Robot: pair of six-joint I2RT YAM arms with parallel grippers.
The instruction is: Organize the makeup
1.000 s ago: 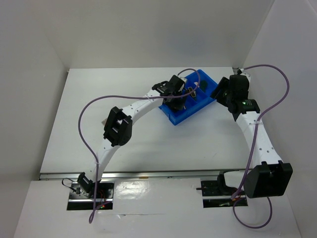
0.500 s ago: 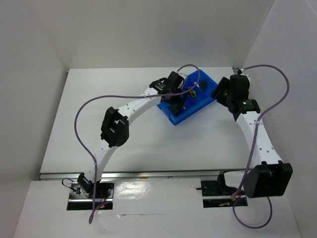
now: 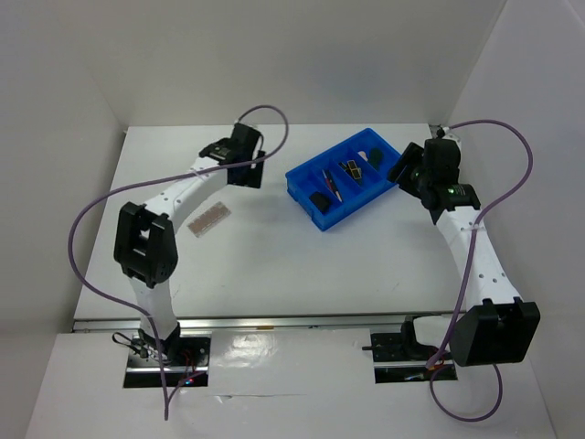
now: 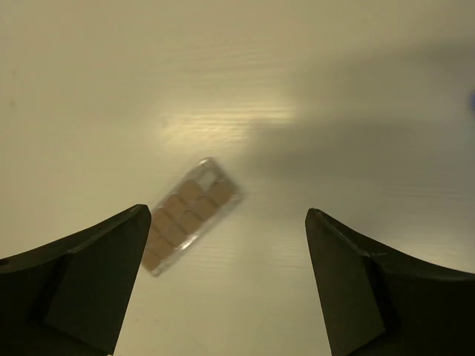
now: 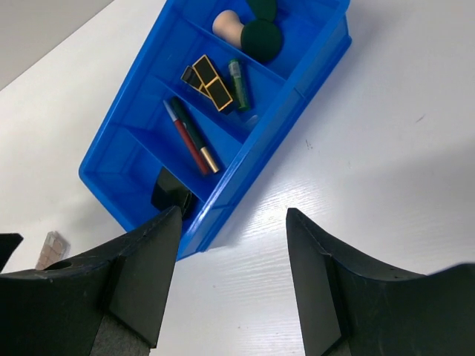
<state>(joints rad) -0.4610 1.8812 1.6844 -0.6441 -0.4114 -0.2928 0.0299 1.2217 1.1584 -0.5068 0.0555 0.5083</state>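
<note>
Nearly done. In the blue divided tray point(image 5: 286, 93):
- sponges point(image 5: 249, 26) in the far compartment
- gold-black lipsticks point(image 5: 208, 80) beside green tube point(image 5: 239, 80) in the next
- pencils point(image 5: 189, 137) in the third
- black compact point(image 5: 169, 194) in the nearest

Left out: pinkish glitter strip point(image 4: 189, 215), flat on desk point(image 3: 274, 265), well apart from tray.

Left tool point(image 4: 228, 222) spread wide, empty, hovering over strip. Right tool point(image 5: 234, 215) wide, empty, near tray. Likely remaining: strip into tray.

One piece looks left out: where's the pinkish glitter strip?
Top view: the flat pinkish glitter strip lies on the white table, left of the blue divided plastic tray.
</note>
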